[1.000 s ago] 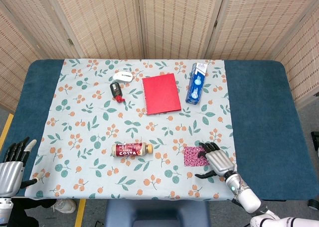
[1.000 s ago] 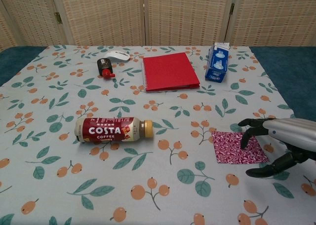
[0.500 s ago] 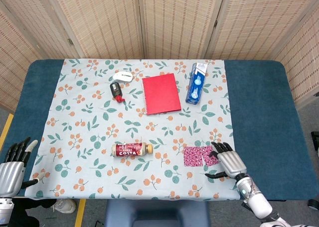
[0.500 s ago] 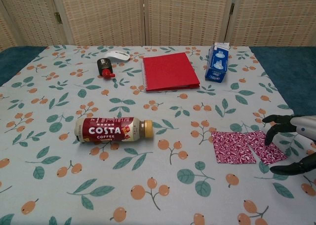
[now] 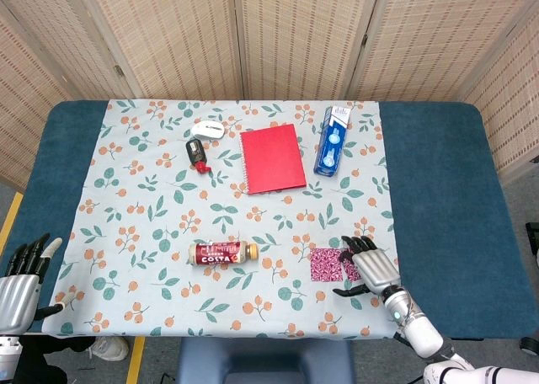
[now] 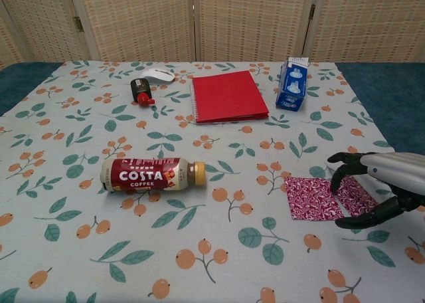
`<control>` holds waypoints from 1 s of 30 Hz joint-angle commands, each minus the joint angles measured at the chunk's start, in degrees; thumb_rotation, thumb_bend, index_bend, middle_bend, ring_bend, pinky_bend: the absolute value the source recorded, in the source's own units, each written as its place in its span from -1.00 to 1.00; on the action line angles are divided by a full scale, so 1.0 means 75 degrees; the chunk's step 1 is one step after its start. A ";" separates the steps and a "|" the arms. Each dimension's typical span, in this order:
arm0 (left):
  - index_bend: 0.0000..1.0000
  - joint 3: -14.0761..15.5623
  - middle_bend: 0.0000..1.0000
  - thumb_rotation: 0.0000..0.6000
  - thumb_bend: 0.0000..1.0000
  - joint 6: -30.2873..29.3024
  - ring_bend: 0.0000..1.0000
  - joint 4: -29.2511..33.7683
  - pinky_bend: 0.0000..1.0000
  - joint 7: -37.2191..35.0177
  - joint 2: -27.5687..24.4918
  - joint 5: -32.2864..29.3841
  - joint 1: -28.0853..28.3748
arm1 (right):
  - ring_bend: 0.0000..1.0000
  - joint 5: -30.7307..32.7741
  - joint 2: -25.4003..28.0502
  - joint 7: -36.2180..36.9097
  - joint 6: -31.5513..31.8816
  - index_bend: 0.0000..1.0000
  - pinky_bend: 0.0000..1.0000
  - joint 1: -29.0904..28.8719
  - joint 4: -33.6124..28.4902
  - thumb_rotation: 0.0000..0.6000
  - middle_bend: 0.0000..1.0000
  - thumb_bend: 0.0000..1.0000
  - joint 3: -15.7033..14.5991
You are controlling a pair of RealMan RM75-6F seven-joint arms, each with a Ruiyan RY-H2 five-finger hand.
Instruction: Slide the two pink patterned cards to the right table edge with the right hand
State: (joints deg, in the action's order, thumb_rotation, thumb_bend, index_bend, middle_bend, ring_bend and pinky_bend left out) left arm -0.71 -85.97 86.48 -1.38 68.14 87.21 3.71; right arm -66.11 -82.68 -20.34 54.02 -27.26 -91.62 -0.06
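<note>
My right hand (image 6: pixel 378 183) fingers (image 6: pixel 340 173) spread, arched over pink cards (image 6: pixel 319 198); thin, light, likely slippery: press flat on top, drag.

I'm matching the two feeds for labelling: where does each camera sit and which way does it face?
Head view: high at the near edge, looking steeply down on the whole table; shows the left hand at the lower left and the right hand on the cards.
Chest view: lower, looking across the cloth toward the screens; only the right hand shows, at the cards.
Shared: right hand, cards, bottle, notebook, carton.
</note>
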 commanded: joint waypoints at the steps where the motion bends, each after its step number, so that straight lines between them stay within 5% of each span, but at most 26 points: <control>1: -0.78 -0.0002 -0.99 1.00 -0.50 -0.0002 -0.85 -0.0021 -1.00 -0.0013 0.0006 -0.0019 -0.0011 | -1.00 0.0070 -0.0005 -0.0033 0.0024 -0.40 -1.00 0.0008 0.0043 -0.10 -0.89 -0.64 0.0008; 30: -0.77 0.0012 -0.99 1.00 -0.50 0.0007 -0.85 -0.0167 -1.00 -0.0117 0.0070 -0.0036 -0.0049 | -1.00 0.0386 -0.0061 -0.0231 -0.0012 -0.40 -1.00 -0.0066 0.0105 -0.09 -0.89 -0.63 0.0018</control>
State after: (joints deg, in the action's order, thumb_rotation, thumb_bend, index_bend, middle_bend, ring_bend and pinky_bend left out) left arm -0.62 -85.92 85.23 -2.26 68.66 86.94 3.34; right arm -63.35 -83.18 -21.97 53.83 -27.80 -90.90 0.06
